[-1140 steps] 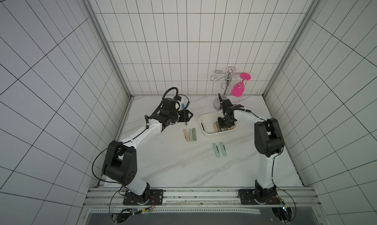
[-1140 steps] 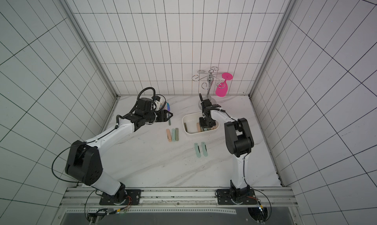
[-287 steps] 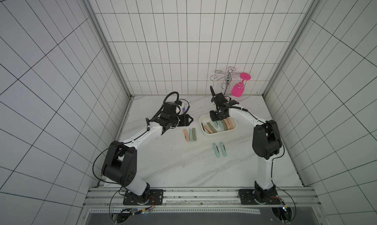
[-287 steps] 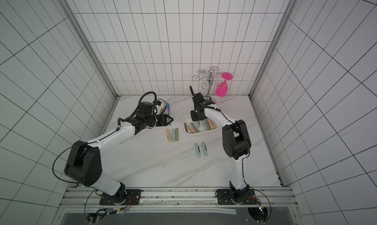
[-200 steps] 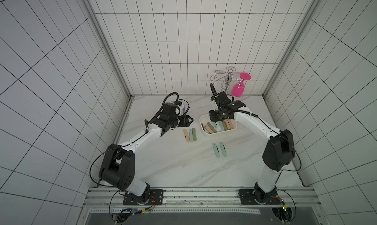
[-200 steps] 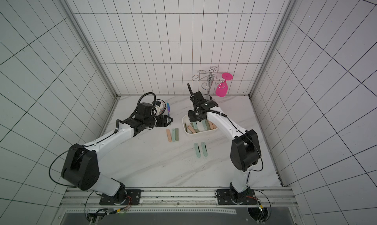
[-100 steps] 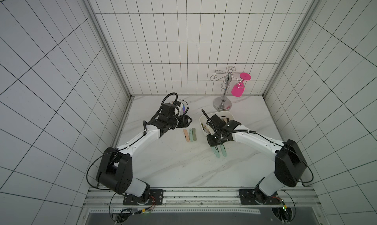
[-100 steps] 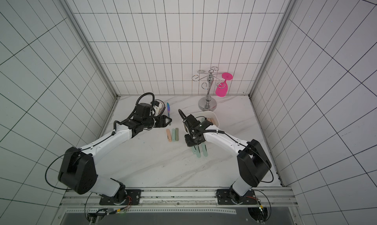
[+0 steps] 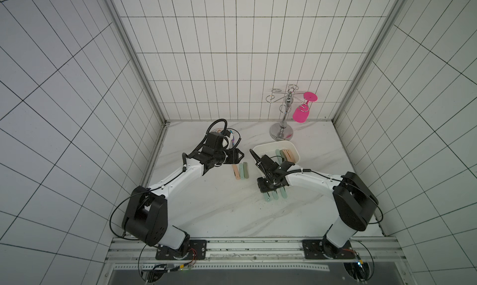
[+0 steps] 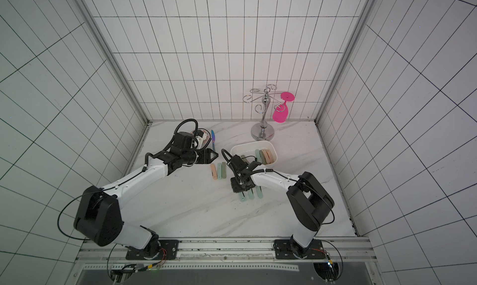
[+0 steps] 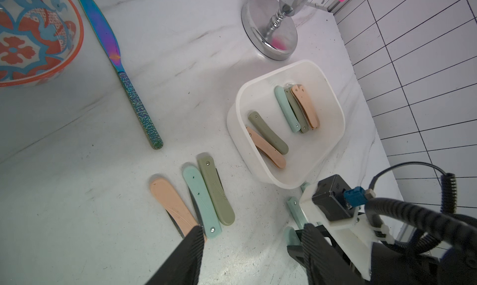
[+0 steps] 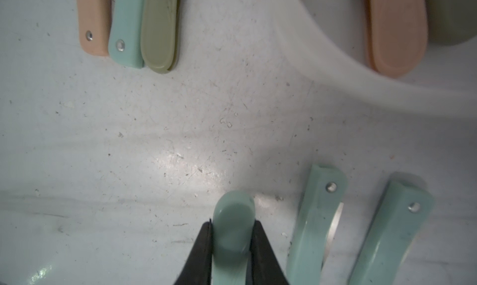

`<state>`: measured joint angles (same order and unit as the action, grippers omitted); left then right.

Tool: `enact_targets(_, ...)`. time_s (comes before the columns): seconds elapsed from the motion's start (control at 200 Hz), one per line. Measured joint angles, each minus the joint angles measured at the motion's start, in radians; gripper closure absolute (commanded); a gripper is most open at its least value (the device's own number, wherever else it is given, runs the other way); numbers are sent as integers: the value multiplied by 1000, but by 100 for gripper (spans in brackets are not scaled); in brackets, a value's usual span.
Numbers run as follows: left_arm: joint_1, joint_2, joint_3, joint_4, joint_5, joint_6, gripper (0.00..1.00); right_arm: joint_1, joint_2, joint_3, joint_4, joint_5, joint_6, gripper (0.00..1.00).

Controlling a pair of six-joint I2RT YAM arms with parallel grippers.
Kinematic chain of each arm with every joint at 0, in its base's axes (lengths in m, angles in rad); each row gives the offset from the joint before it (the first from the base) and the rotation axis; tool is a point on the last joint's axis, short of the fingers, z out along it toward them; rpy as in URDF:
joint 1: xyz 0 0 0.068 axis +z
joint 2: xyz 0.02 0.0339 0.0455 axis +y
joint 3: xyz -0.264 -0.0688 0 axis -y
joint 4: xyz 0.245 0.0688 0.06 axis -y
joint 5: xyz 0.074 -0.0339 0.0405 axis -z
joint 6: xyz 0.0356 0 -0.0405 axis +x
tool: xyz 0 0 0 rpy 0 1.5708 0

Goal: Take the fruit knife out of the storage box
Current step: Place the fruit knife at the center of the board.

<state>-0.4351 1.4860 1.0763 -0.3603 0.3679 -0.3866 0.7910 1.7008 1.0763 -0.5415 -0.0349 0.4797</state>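
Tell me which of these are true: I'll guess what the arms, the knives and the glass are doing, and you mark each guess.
1. The right gripper is shut on a mint knife. True.
2. The box is empty. False: five knives lie in it.
3. The left gripper holds a knife. False: it is open and empty.
4. A pink glass hangs on the rack. True.
5. Two other knives, also mint, lie on the table beside the held one. True.
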Motion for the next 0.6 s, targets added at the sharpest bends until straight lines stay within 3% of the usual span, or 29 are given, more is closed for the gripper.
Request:
enact_targets(0.465,-1,0,0,-3,0,9,36,8,51,-1,27,72,41,92)
enact_targets(0.6,-1,0,0,-3,0,10,36,8,63,-8,30,71,47,78)
